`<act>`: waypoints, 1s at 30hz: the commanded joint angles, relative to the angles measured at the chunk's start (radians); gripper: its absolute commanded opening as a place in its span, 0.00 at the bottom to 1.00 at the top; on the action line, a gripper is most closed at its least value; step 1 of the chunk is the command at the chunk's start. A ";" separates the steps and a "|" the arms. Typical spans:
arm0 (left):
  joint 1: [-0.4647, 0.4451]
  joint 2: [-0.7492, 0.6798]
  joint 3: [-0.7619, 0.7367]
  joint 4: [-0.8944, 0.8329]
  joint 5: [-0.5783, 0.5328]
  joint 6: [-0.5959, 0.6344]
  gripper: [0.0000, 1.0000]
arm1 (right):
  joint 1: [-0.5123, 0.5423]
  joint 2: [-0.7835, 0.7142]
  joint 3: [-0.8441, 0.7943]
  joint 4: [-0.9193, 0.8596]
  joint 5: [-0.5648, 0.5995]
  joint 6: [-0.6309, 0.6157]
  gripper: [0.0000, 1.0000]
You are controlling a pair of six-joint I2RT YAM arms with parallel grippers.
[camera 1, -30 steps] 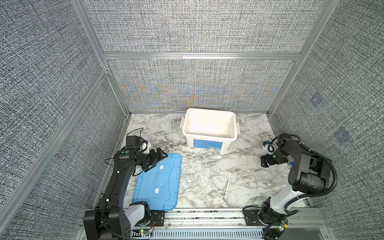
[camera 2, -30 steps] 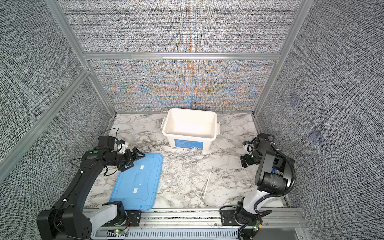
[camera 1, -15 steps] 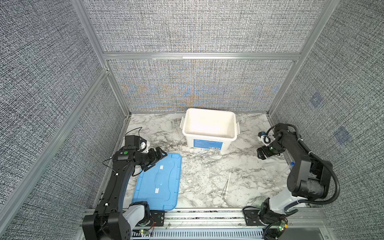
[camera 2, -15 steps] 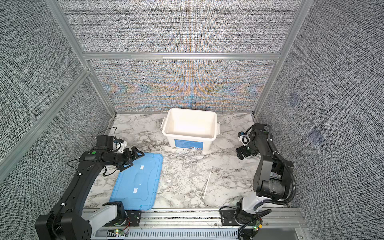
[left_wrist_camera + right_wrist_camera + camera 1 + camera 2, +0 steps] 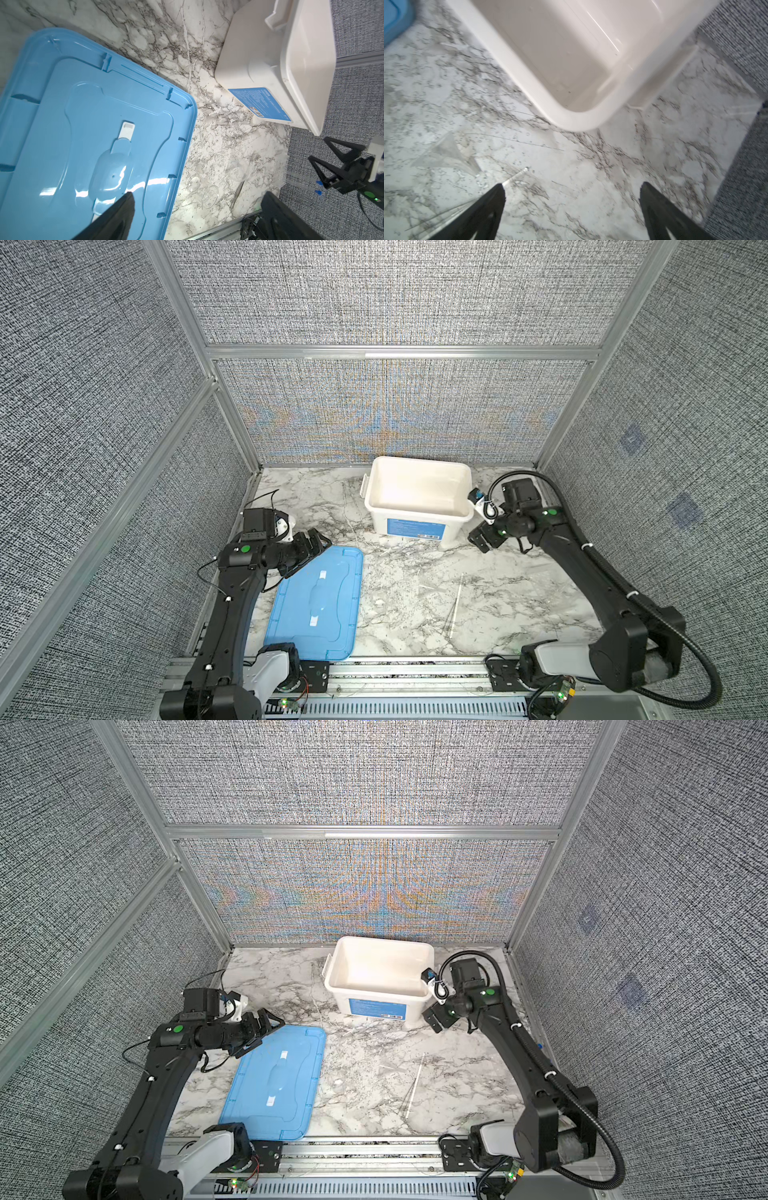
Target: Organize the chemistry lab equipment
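The chemistry lab equipment lies scattered on the marble table. Thin clear rods [image 5: 456,608] [image 5: 415,1081] rest right of centre. In the left wrist view I see two round clear dishes [image 5: 209,196], a clear beaker [image 5: 239,172] and two long tubes with blue caps [image 5: 318,183] by the right wall. A clear funnel [image 5: 446,153] shows in the right wrist view. My left gripper [image 5: 318,541] [image 5: 270,1021] [image 5: 198,195] hovers open over the blue lid's far corner. My right gripper [image 5: 480,541] [image 5: 434,1019] [image 5: 573,186] is open and empty beside the tub's front right corner.
The white tub [image 5: 376,506] [image 5: 332,982] [image 5: 571,120] with a blue label stands at the back centre, open. A flat blue lid [image 5: 291,614] [image 5: 249,1094] [image 5: 52,83] lies front left. Grey panel walls close in three sides; a metal rail runs along the front.
My right arm has swung up and inward from the right wall to the tub's front right corner. The left arm has barely moved. Both grippers stayed open.
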 commanded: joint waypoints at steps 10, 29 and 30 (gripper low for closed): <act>-0.013 -0.097 -0.036 0.038 -0.010 -0.065 0.97 | 0.132 -0.105 0.014 -0.042 0.098 0.549 0.99; -0.272 0.166 0.128 0.197 -0.149 -0.105 0.96 | 0.261 0.085 0.309 -0.233 -0.002 0.859 0.92; -0.274 0.188 0.147 0.201 -0.149 -0.090 0.96 | 0.272 0.106 0.331 -0.239 0.002 0.869 0.89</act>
